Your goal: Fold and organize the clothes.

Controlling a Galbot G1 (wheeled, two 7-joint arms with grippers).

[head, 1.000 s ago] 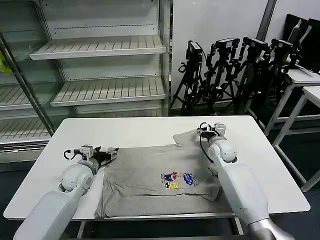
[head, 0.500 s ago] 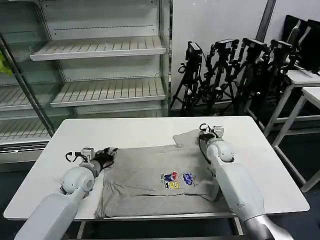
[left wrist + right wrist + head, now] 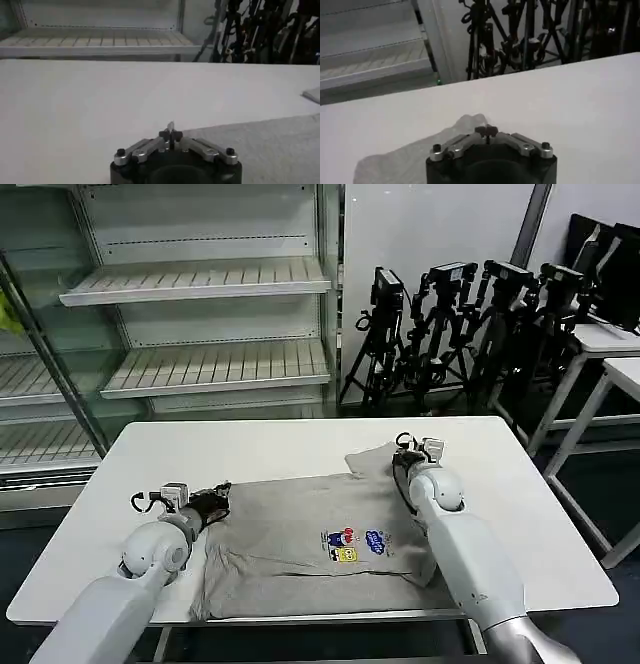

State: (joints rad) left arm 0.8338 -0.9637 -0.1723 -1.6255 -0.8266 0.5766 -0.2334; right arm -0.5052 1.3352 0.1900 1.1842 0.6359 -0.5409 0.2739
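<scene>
Grey shirt (image 3: 320, 544) lies spread flat on the white table (image 3: 280, 446), print up, one sleeve sticking out toward the far right. From the head camera, the left gripper (image 3: 215, 502) sits at the shirt's left edge and the right gripper (image 3: 408, 452) at that sleeve. Left wrist camera: fingers pressed together at the cloth's edge (image 3: 260, 145). Right wrist camera: fingers likewise closed, over the sleeve (image 3: 410, 155).

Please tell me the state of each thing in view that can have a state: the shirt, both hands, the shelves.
grey shirt: spread flat on the white table, not folded, one sleeve out at the far right.
left hand: shut, at the shirt's left edge.
right hand: shut, over the far sleeve.
shelves: bare.
</scene>
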